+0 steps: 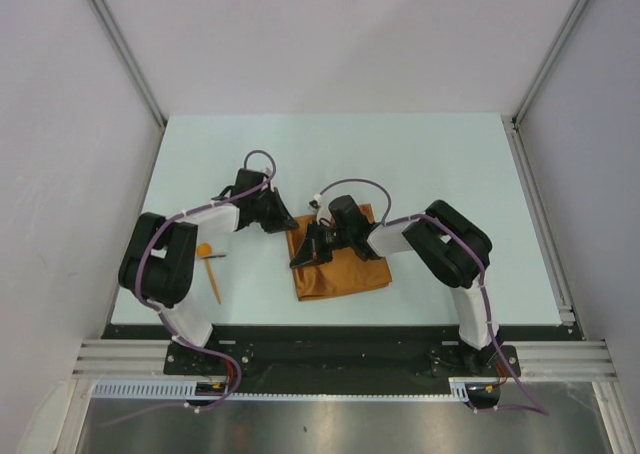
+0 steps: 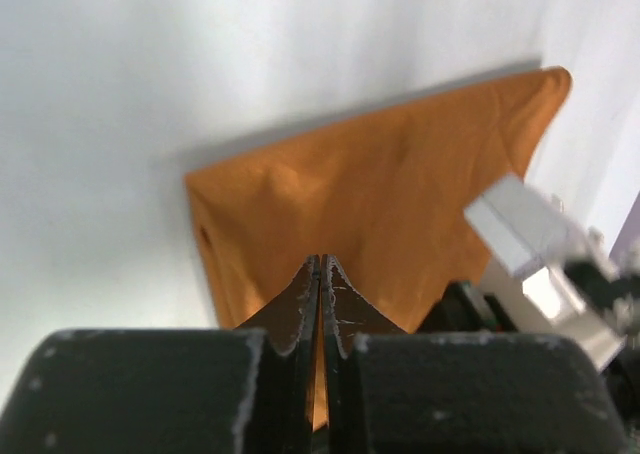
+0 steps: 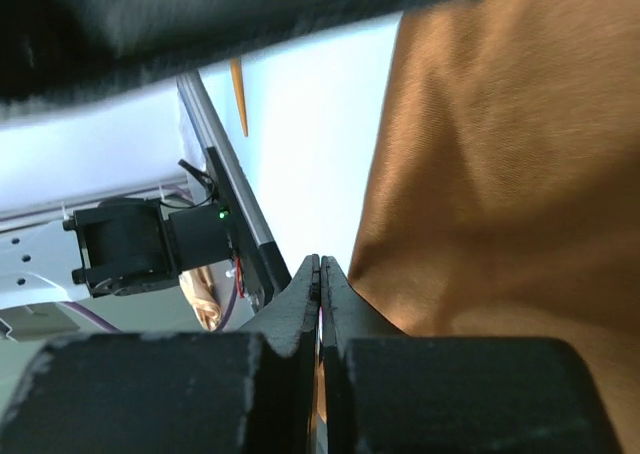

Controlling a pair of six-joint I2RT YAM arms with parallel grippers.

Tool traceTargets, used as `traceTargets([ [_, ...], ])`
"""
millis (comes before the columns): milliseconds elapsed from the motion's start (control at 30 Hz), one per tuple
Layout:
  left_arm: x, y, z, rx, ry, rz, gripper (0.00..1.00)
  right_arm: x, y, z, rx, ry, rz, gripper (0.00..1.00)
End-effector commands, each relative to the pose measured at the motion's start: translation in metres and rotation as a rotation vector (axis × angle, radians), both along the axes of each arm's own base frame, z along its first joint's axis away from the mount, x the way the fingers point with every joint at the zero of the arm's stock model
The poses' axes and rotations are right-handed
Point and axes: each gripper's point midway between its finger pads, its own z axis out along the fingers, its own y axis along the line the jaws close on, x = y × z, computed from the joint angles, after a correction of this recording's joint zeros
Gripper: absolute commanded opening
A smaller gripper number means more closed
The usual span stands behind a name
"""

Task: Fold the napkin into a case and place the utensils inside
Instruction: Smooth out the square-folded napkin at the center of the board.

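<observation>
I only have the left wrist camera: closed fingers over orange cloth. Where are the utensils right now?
Observer: Both utensils lie on the table, to the left of the napkin, not inside it.
Operator: Okay, and where's the other gripper?
Observer: The right gripper is at the napkin's left edge with its fingers shut. It is just nearer the arm bases than the left gripper.
Operator: Is the cloth a narrow pouch yet?
Observer: Not yet. From above, its outline is roughly square.
</observation>
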Motion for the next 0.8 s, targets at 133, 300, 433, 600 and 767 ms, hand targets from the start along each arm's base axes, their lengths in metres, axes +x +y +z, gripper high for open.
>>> traceTargets([
  [133,0.019,0.016,-0.025,0.016,0.054,0.028,0.04,-0.018,0.014,-0.011,0.046,-0.008,0.034,0.0],
  [300,0.021,0.026,-0.047,0.085,0.12,0.036,0.02,-0.043,0.011,-0.03,0.015,0.017,0.057,0.0],
  [433,0.028,0.031,-0.054,0.125,0.138,0.041,0.0,-0.064,0.003,-0.046,-0.012,0.039,0.071,0.0],
  [600,0.035,0.036,-0.06,0.14,0.135,0.052,0.0,-0.09,-0.009,-0.046,-0.009,0.054,0.114,0.0],
  [767,0.042,0.044,-0.055,0.19,0.1,0.051,0.0,-0.075,-0.02,-0.015,-0.027,-0.042,0.093,0.0],
])
